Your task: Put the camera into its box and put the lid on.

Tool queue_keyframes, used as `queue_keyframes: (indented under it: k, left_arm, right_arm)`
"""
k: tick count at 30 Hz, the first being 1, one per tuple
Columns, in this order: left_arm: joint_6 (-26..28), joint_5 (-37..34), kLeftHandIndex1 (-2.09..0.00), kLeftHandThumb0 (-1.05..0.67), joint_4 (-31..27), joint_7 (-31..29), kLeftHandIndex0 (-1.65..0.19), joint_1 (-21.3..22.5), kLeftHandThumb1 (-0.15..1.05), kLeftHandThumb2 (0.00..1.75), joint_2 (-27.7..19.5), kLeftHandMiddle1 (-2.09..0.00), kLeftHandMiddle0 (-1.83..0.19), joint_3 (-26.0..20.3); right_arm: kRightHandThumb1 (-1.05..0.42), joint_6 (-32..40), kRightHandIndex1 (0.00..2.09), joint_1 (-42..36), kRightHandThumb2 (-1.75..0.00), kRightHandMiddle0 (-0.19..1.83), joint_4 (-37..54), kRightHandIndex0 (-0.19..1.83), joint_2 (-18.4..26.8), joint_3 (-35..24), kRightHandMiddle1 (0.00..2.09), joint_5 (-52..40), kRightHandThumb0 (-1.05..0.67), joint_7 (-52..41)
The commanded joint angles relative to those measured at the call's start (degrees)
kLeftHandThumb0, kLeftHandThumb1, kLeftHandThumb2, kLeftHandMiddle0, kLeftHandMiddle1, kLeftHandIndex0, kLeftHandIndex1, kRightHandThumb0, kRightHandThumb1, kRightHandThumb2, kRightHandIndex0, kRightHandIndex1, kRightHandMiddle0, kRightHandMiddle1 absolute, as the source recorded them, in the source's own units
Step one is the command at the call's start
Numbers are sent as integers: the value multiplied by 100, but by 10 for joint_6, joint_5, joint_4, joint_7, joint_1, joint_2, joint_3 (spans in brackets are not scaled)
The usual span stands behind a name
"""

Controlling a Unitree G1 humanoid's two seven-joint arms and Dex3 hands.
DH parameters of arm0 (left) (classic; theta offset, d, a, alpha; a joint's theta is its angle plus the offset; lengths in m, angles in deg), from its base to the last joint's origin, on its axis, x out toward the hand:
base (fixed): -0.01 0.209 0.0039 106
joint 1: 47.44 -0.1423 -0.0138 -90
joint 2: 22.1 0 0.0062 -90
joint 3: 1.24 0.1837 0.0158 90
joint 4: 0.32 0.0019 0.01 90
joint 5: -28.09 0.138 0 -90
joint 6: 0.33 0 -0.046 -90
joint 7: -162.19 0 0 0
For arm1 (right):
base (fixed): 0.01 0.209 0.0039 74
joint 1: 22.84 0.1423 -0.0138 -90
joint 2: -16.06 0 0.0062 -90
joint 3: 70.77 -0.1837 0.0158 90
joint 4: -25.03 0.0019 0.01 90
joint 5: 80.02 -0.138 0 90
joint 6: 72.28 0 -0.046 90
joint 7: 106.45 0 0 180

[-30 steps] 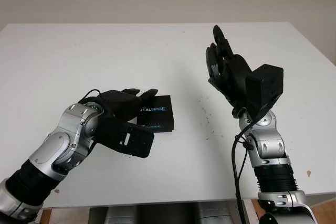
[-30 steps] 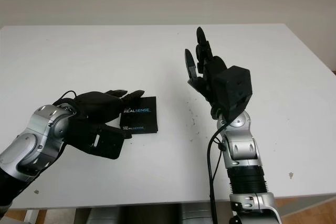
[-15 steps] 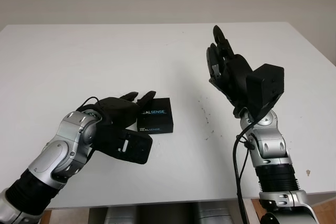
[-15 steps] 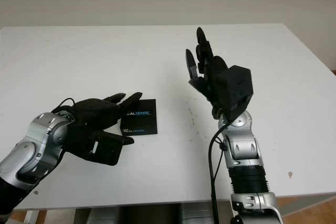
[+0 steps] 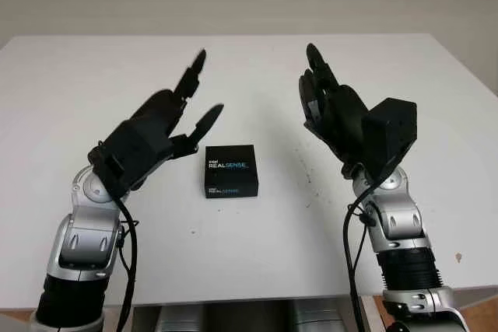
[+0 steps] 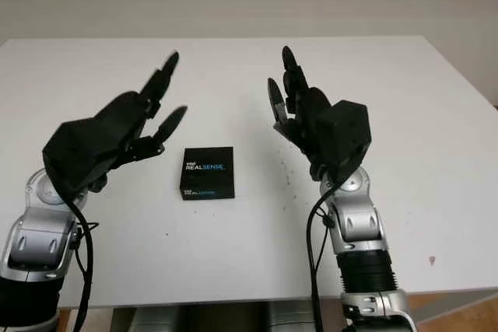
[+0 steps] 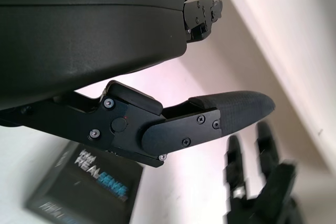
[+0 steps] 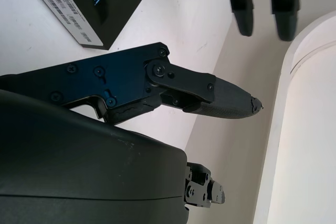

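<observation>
A black RealSense box point(image 5: 230, 170) lies closed with its lid on, flat on the white table point(image 5: 249, 83), midway between my two hands. My left hand point(image 5: 187, 106) is raised above the table to the box's left, open and holding nothing. My right hand point(image 5: 315, 87) is raised to the box's right, open, palm turned toward the left hand. The box point(image 7: 89, 187) sits below the left hand's finger point(image 7: 231, 111) in the left wrist view, and the box point(image 8: 86, 3) also appears in the right wrist view. No camera is in sight.
Small dark specks point(image 5: 305, 172) mark the table right of the box. The table's front edge point(image 5: 249, 299) runs beneath both forearms. A pale wall stands behind the table.
My left hand has lifted off the box and swung up and back to the left, uncovering the whole lid. The right hand shifted slightly lower and left.
</observation>
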Motion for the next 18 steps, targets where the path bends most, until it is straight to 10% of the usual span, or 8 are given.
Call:
queue_keyframes:
  k: [1, 18]
  left_arm:
    - [-20, -24, 0, -81, 16, 30, 19, -9, 105, 73, 22, 0, 19, -22]
    - [-121, -140, 0, -83, 148, 105, 19, -22, 105, 69, 54, 0, 19, -73]
  right_arm:
    - [-105, -11, 4, -1, -65, -19, -4, -19, -1, -1, 2, 3, -75, 4]
    - [-105, -10, 0, -2, -67, -19, -18, -19, -7, -8, 0, -2, -75, 23]
